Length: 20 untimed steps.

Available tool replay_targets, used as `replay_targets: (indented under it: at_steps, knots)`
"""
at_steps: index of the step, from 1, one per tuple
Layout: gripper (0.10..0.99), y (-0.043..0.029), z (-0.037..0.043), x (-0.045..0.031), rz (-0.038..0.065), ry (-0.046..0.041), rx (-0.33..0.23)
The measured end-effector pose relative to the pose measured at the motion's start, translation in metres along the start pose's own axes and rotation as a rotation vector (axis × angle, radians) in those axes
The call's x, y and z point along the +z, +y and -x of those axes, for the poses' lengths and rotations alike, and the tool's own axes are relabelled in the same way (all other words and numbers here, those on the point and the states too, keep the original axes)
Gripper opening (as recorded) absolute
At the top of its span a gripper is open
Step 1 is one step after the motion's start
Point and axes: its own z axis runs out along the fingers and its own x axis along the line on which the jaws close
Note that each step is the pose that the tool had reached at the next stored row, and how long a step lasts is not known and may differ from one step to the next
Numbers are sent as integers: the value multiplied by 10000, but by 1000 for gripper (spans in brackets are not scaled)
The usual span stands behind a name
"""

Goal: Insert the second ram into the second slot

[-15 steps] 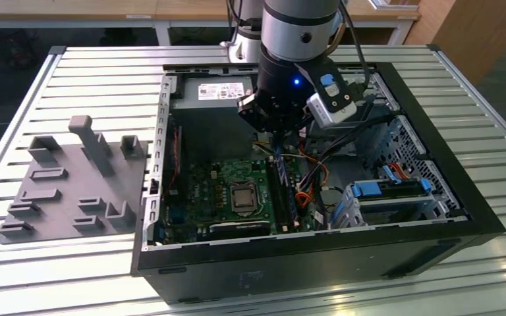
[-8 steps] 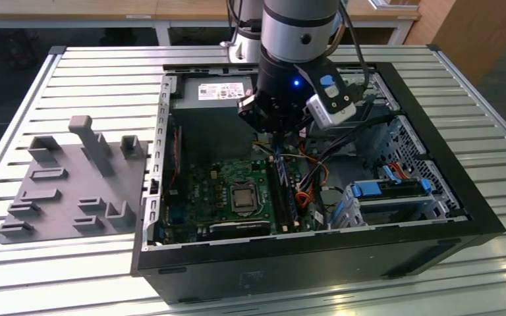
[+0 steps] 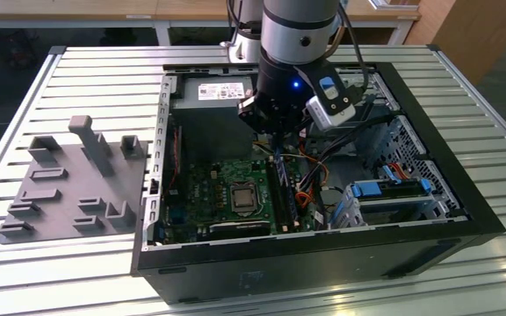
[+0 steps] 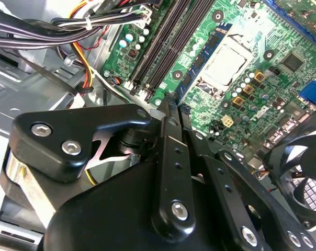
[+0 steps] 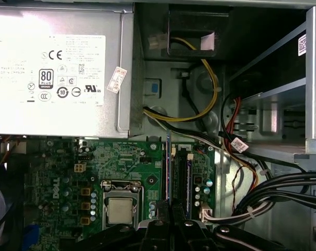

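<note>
Starting at the exterior view's left, a grey fixture [image 3: 68, 178] lies on the table [image 3: 103, 79] beside the open case [image 3: 306, 263], well apart from the work. Inside the case the board [image 3: 196, 191] lies flat. The socket [image 3: 242, 197] is near its middle, and the slots [image 3: 286, 197] are just to the exterior view's right of it. The arm [image 3: 297, 33] reaches down over those slots, and the gripper [image 3: 275, 139] hangs low above their far end. Its fingers [image 4: 171, 151] are drawn almost together, pinching the ram [image 5: 168, 167]. In the first wrist view the ram shows edge-on as a thin blue line running out from the claw, lengthwise along the slots (whether its lower edge already touches one I cannot tell). Further to the exterior view's right come a tangle of cables [image 3: 332, 148] and the blue brackets [image 3: 371, 189] of the drive bay, near the arm but apart from the ram. I judge the step in hand to be the insertion itself: the stick is in the claw over the board and does not look seated. Seating it calls for the ram upright and parallel to the second slot, with its edge over the groove from end to end, and then a straight, even push. A slight tilt or sideways offset would likely land it on the slot's wall or in the neighbouring slot.
</note>
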Motion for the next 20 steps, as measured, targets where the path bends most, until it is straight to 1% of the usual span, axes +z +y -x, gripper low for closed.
replay_targets:
  at_steps: [20]
  knots:
    - [137,-2,-1,58,-1,32,1]
